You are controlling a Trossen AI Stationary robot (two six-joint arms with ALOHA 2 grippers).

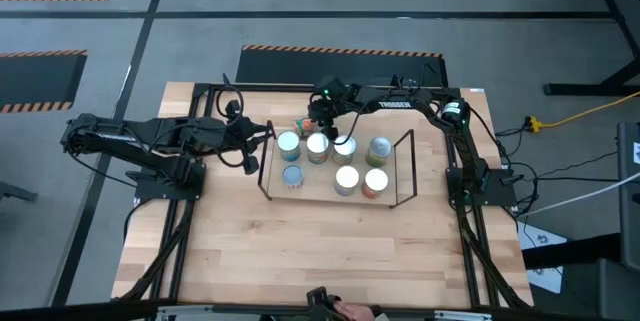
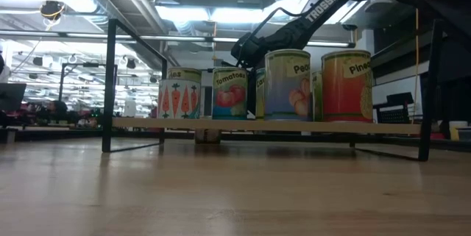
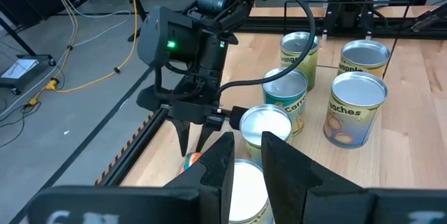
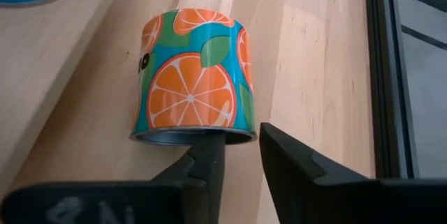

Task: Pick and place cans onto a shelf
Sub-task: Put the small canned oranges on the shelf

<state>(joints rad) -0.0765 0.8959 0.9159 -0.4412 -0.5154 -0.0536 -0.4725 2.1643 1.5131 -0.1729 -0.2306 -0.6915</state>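
Note:
The shelf [image 1: 404, 166] is a black wire rack with a wooden board, standing mid-table. Several cans stand upright on the board [image 1: 346, 178], and they also show in the low view [image 2: 288, 85]. An orange-label can [image 4: 192, 77] lies on its side on the table, just beyond the shelf's far edge [image 1: 303, 124]. My right gripper [image 4: 241, 147] points down over this can, with its fingers a little apart. My left gripper [image 3: 248, 158] hovers at the shelf's left end, above a white-topped can [image 3: 248, 189]. It is narrowly open and empty. My right gripper comes at the lying orange can from above. One fingertip [image 4: 209, 147] stands in front of the can's rim [image 4: 167, 137]. I cannot tell whether it touches the can.
The black table-edge frame [image 1: 200, 91] runs around the wooden top. Bare wood [image 1: 330, 251] lies between the shelf and the near edge. The left arm [image 1: 150, 139] reaches in over the table's left side towards the shelf. The right arm [image 1: 440, 111] reaches in over the shelf's far right corner.

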